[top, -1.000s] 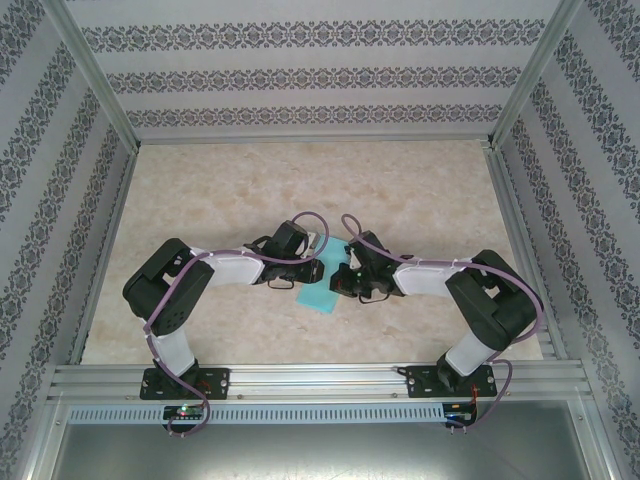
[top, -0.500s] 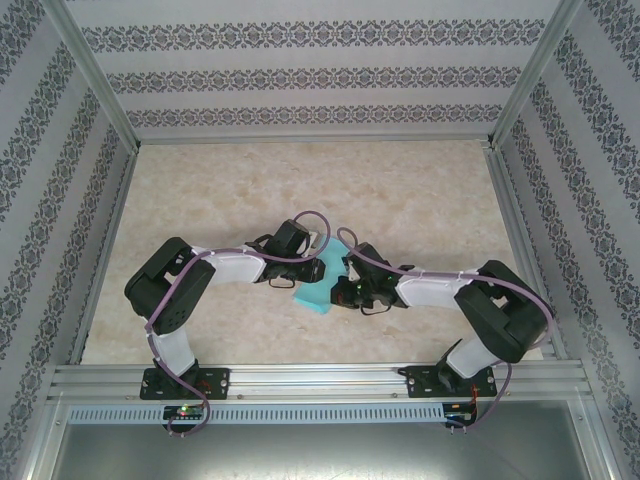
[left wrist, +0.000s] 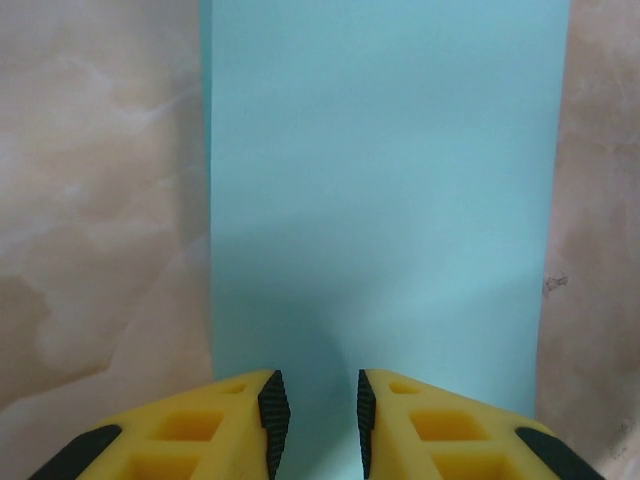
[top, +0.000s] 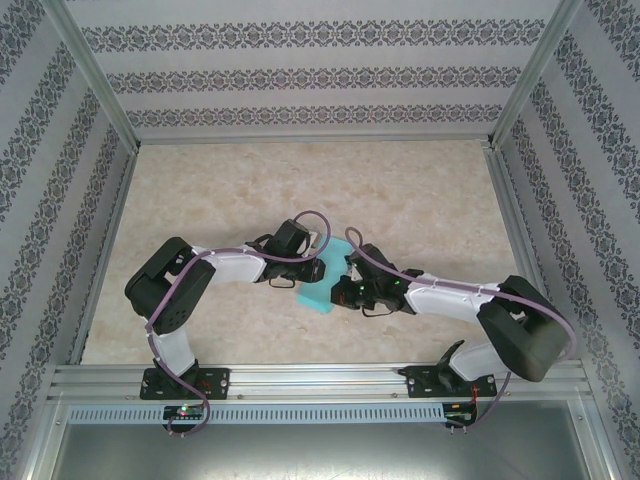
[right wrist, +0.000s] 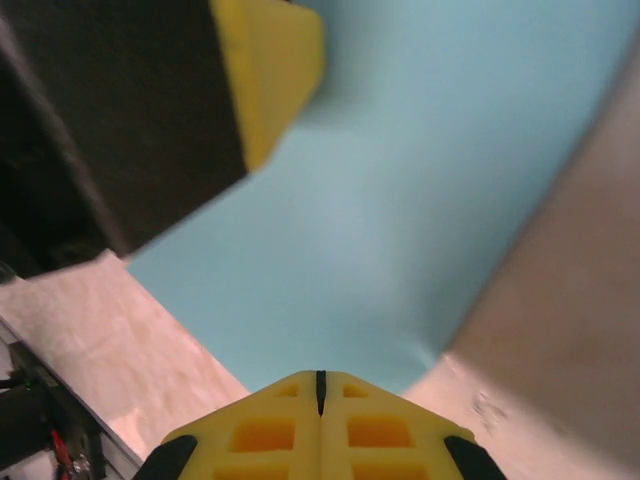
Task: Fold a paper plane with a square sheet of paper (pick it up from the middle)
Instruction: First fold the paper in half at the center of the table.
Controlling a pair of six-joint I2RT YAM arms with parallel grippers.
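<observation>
Since the earlier frame the right arm has swung its elbow outward and toward the near rail, so its forearm lies lower and more stretched out; the left arm has not shifted.

The sheet of paper (top: 320, 290) lies flat on the worktop (top: 300, 180), slanted, between the two wrists. From the left wrist it (left wrist: 385, 200) reads as a long strip with straight, clean side edges, and bare worktop (left wrist: 100, 200) shows on both sides of it.

The left gripper (top: 318, 252) stands at the middle of the sheet's left side. Its jaws are parted by a narrow gap (left wrist: 315, 400), with the paper surface visible through that gap. Nothing is seen clamped between the pads.

The right gripper (top: 340, 285) is at the sheet's right side. Its fingers are pressed fully together (right wrist: 320, 378), and their tips meet the sheet's near edge (right wrist: 400, 200) beside a corner. Whether that edge is nipped between them cannot be told.

Beyond the sheet the worktop lies open up to the far wall. Left of the sheet there is open room as well. The aluminium rail (top: 320, 378) sits near the sheet on the base side.
</observation>
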